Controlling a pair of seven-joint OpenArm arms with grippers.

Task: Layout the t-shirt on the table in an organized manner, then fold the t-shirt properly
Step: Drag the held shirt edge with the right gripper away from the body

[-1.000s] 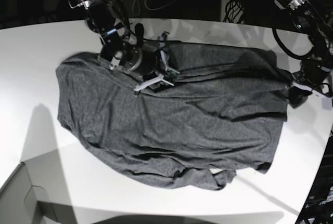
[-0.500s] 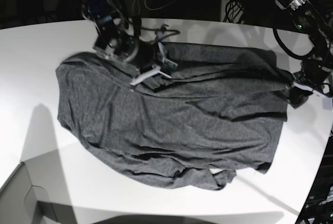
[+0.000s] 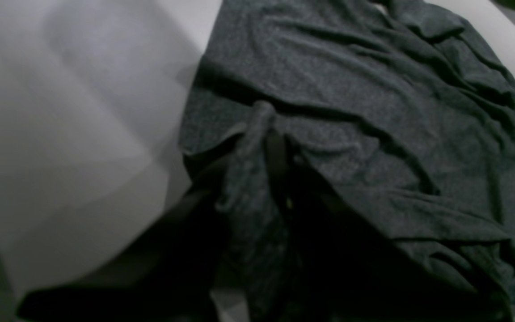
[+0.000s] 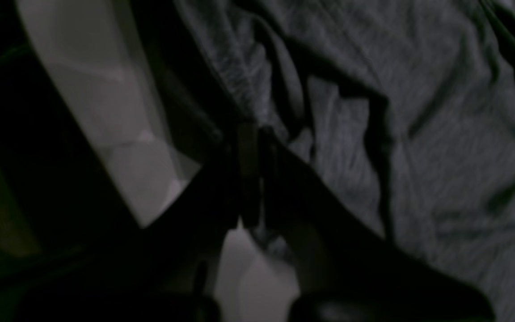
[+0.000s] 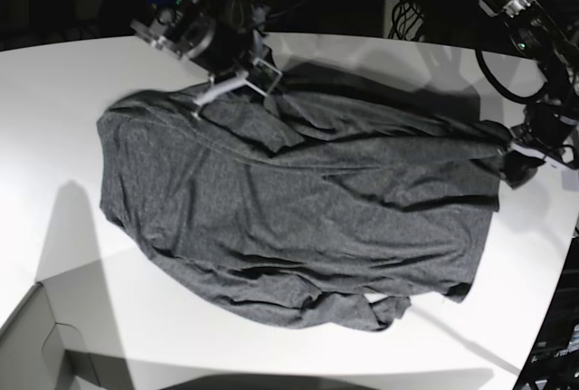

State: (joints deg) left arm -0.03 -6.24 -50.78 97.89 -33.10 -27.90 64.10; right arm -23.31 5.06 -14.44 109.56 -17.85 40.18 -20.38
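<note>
base: high, looking down on table (image 5: 54, 91) | wrists: close, low | shared: t-shirt (image 5: 298, 218)

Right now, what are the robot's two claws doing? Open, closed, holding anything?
Left gripper: closed on the t-shirt's edge.
Right gripper: closed, pinching the t-shirt's far edge.

T-shirt (image 5: 298, 218): soft knit cloth, dark charcoal heather, matt, fine speckled grain, creased into shallow ridges; weave shows close up in the left wrist view (image 3: 373, 116). Tabletop (image 5: 63, 91): smooth white, hard, faint sheen, takes soft shadows. Right tool (image 5: 237, 85): dark matt body, pale plastic-looking fingers. Box corner (image 5: 32, 345): grey, flat, dull
</note>
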